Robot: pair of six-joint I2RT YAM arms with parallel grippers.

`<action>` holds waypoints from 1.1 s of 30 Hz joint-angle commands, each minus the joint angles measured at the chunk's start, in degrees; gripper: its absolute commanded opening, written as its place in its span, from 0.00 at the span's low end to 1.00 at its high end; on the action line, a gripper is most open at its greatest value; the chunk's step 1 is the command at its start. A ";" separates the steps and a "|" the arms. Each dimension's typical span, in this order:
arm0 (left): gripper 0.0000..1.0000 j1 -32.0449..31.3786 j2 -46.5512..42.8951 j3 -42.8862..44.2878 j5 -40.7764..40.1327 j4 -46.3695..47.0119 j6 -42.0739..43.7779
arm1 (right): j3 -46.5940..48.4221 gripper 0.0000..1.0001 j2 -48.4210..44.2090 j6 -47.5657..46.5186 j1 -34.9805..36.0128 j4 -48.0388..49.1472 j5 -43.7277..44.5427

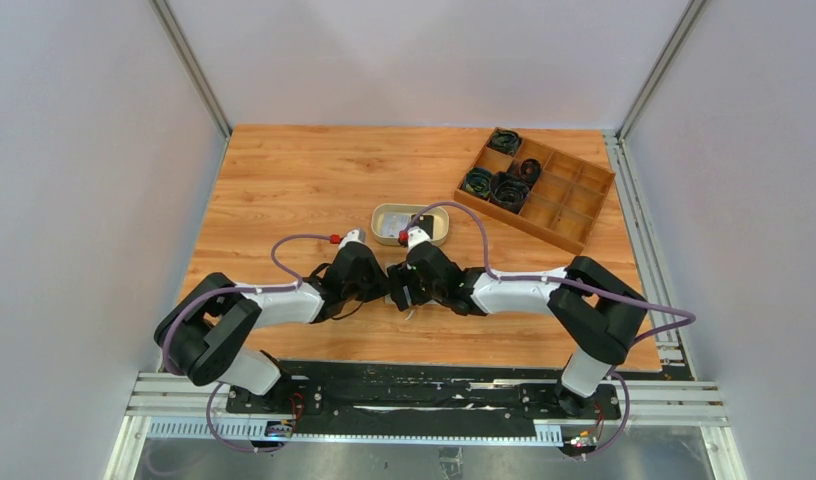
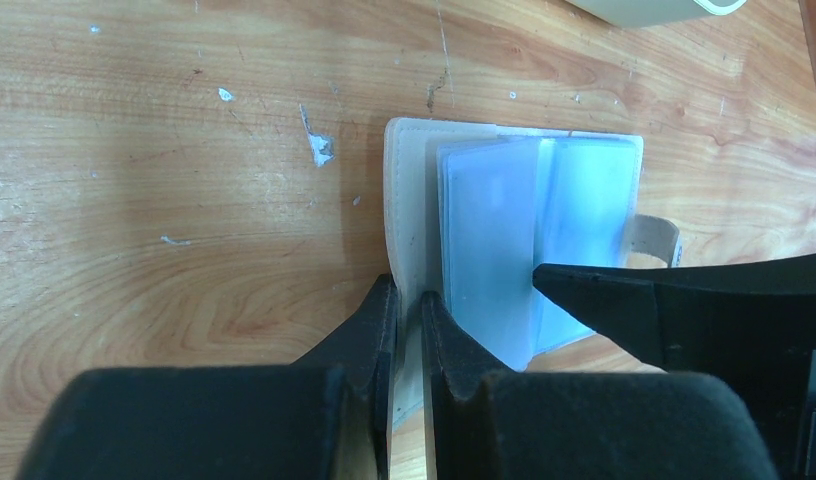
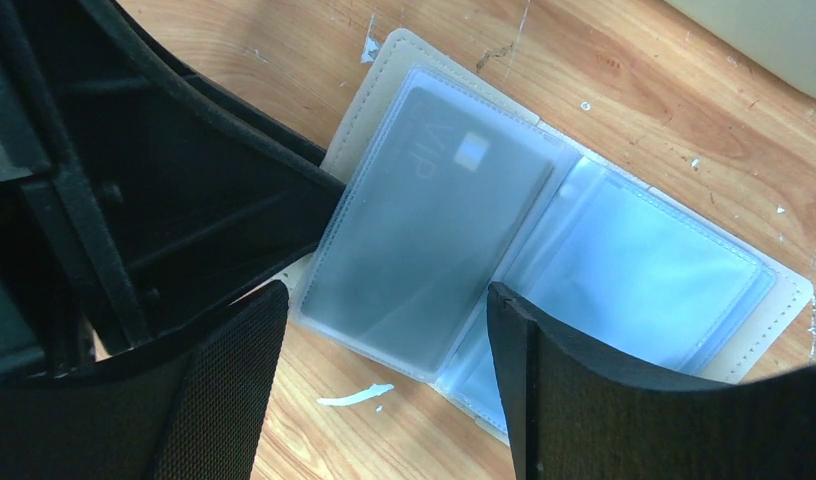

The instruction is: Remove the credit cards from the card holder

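Beige card holder lies open, showing one grey credit card.

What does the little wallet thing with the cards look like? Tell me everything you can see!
The card holder is a small cream wallet with stitched edges, maybe faux leather. It lies open and flat on the wooden table. Inside are clear plastic sleeves fanned like pages; one holds a grey-blue card printed VIP. A little strap tab sticks out from one side. The left gripper pinches one cover's edge. The right gripper is open, with a finger on either side of the card's sleeve.
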 commanded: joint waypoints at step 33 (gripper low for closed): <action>0.00 0.23 3.55 -0.79 -1.57 -8.09 2.89 | 0.82 0.79 -1.68 -5.02 -4.97 -8.26 5.25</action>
